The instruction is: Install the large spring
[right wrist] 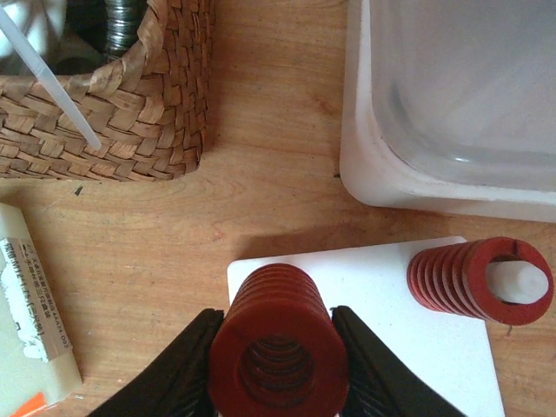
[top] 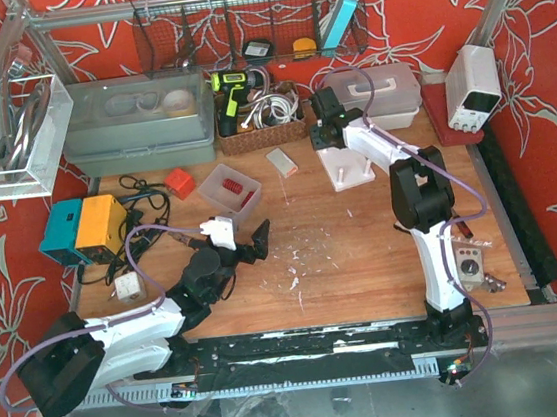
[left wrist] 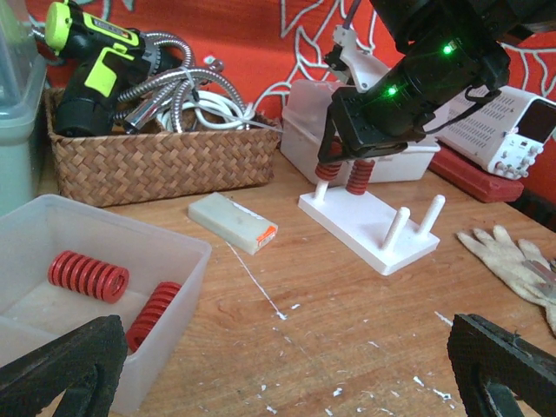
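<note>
the large spring (right wrist: 278,347), red and upright, sits between the two black fingers (right wrist: 178,373) of the right gripper (right wrist: 278,369), which are narrowed and pressed against its sides. it hangs over the left corner of the white peg base (right wrist: 391,287), and in the left wrist view a bit of white peg shows beneath it. just beside it a second red spring (right wrist: 460,282) is already on its own peg. two more pegs (left wrist: 395,228) stand bare. behind the base are a wicker basket (right wrist: 104,113) and a clear plastic box (right wrist: 452,95). well apart, the left gripper (left wrist: 282,373) hangs with fingers spread wide beside a bin (left wrist: 113,221) holding two red springs (left wrist: 87,275).
</note>
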Robot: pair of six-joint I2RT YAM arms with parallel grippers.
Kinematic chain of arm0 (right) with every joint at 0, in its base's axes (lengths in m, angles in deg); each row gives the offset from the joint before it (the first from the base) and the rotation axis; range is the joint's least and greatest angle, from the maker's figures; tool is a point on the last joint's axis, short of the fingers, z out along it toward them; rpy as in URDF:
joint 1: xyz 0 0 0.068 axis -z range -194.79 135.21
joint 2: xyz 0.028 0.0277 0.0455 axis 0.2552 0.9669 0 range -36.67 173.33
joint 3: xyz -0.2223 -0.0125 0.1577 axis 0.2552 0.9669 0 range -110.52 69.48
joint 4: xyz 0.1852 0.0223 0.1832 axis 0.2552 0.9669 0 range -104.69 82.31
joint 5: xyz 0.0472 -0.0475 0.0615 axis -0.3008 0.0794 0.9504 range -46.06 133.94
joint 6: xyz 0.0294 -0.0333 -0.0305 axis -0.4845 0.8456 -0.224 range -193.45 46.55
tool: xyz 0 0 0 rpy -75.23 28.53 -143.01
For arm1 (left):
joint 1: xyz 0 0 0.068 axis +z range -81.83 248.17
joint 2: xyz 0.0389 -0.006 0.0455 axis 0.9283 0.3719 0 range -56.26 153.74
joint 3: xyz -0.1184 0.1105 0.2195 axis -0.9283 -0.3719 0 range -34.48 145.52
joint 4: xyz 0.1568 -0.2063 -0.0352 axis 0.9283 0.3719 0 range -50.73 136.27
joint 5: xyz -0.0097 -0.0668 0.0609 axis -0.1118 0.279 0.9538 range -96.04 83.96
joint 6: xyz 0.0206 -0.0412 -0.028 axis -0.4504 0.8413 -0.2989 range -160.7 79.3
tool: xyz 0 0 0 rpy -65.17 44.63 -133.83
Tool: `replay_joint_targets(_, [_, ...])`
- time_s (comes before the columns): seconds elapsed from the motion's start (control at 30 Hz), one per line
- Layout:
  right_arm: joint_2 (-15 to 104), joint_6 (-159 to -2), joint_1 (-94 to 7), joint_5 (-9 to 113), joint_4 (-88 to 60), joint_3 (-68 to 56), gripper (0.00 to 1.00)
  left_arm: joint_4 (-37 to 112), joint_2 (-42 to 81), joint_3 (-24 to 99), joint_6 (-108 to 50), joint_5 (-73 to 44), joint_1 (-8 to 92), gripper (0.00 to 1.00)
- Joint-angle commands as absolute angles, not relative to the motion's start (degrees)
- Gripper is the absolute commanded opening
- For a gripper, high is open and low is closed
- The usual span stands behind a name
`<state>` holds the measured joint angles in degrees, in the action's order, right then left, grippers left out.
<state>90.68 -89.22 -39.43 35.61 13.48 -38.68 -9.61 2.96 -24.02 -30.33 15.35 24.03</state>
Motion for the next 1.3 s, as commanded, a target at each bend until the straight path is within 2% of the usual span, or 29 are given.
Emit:
replay_joint_targets(0.0, [90.2, -89.1, -39.0, 35.6, 15.4, -41.3, 0.41, -10.7, 1.9, -24.2, -30.1, 15.7, 24.2, 1.00])
replay_joint_targets(0.17, [87.5, -88.5, -39.0, 35.5, 20.6, -44.4, 0.59, -11.4, 1.8, -24.5, -29.2, 15.8, 24.2, 1.00])
replay_joint_targets(0.3, [82.4, -88.6, -39.0, 36.6, 23.9, -43.6, 0.68, -10.4, 0.9, -24.5, -26.9, 15.9, 24.2, 1.00])
replay_joint_targets(0.43, [74.2, -88.9, -39.5, 41.7, 24.2, -36.2, 0.72, -10.2, -1.6, -24.8, -27.5, 15.9, 24.2, 1.00])
replay_joint_targets(0.67, [56.4, -90.4, -41.1, 45.3, 18.9, -15.0, 0.82, -7.9, -0.5, -23.4, -28.8, 16.7, 24.2, 0.99])
replay_joint_targets(0.7, [53.9, -90.7, -41.4, 46.8, 17.9, -12.1, 0.83, -7.5, -0.1, -22.9, -29.1, 16.4, 24.2, 0.96])
replay_joint_targets(0.77, [49.1, -91.2, -42.0, 48.0, 16.0, -7.6, 0.92, -7.9, 2.5, -22.5, -30.4, 15.3, 24.2, 0.92])
replay_joint_targets(0.87, [42.4, -92.8, -42.8, 46.9, 15.1, -1.1, 0.99, -5.3, 6.2, -20.4, -27.7, 18.6, 24.3, 0.86])
replay_joint_targets(1.0, [33.0, -94.2, -44.1, 46.9, 11.6, 10.3, 0.99, 8.1, 5.9, -13.0, -20.3, 19.8, 25.3, 0.76])
replay_joint_targets(1.1, [26.9, -96.5, -44.4, 44.3, 6.1, 19.5, 0.99, 14.3, 5.5, -8.3, -19.0, 18.7, 27.4, 0.63])
replay_joint_targets(1.13, [25.6, -97.2, -44.4, 43.6, 4.3, 21.9, 0.99, 16.4, 5.6, -6.5, -17.9, 17.9, 28.7, 0.58])
replay_joint_targets(1.2, [23.6, -97.6, -44.5, 42.8, 2.0, 25.0, 0.99, 21.1, 6.1, -2.9, -14.3, 15.5, 32.5, 0.54])
replay_joint_targets(1.27, [22.6, -98.2, -44.5, 41.1, 1.6, 26.2, 0.99, 24.6, 7.4, 0.1, -10.7, 10.5, 37.2, 0.45])
